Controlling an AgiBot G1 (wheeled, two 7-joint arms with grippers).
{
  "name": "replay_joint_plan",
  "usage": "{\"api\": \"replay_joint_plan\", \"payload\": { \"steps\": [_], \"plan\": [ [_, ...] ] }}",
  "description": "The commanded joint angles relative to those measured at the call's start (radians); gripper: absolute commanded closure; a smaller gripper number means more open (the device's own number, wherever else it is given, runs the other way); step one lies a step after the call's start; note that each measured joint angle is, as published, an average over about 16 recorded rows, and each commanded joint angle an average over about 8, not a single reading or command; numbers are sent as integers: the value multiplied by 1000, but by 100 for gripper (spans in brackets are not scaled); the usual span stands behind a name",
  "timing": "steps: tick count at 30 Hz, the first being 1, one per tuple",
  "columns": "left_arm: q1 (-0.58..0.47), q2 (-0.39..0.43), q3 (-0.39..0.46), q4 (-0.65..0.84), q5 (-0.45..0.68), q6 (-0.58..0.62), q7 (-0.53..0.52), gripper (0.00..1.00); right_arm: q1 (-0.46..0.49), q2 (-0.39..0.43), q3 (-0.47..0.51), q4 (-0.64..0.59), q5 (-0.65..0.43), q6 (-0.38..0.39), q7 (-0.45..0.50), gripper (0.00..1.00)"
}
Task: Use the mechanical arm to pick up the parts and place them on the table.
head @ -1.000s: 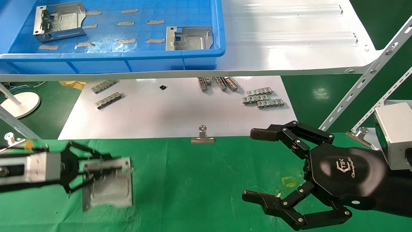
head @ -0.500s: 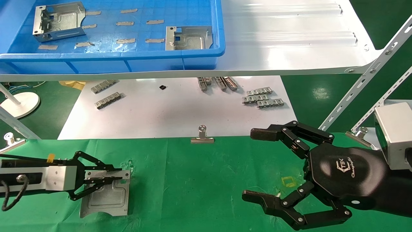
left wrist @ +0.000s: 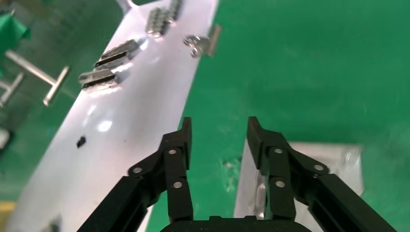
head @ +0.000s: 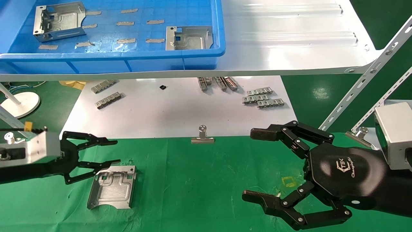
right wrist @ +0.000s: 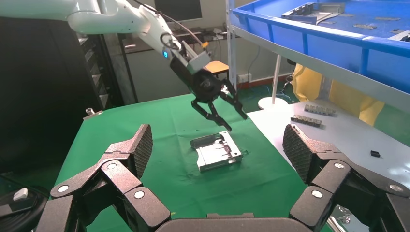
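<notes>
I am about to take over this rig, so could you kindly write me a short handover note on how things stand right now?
Left hand: open, empty, above the shiny silver stamped sheet-metal bracket.
Right hand: open, empty, parked over the green cloth table.
Done: that one bracket lies flat on the table.
Left: two more silver brackets in the blue plastic tray on the white shelf.

Left gripper (head: 109, 151) hovers with fingers spread; right gripper (head: 254, 164) likewise spread wide.

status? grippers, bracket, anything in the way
Left gripper open, empty, raised above the bracket. Bracket flat on green table, released. Right gripper open, parked at right. Two brackets in blue bin. No obstruction visible.
</notes>
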Motion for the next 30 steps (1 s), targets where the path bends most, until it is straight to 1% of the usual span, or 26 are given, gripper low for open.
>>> {"api": "replay_joint_plan", "payload": {
  "steps": [1,4,6,9,14,18,30],
  "plan": [
    [8,-14,-8,-19,-33,7,-82,0,0,0,0,0,0,0,0,0],
    [34,-26,-19,-44,-84,9,-153,0,0,0,0,0,0,0,0,0],
    [43,-30,-23,-52,-103,9,-173,0,0,0,0,0,0,0,0,0],
    [50,-33,-26,-58,-117,9,-181,0,0,0,0,0,0,0,0,0],
    [46,-31,-25,-56,-103,7,-168,0,0,0,0,0,0,0,0,0],
    [52,-32,-33,-75,-99,4,-178,0,0,0,0,0,0,0,0,0],
    [139,-59,-125,-274,-128,-16,-326,0,0,0,0,0,0,0,0,0]
  ]
}}
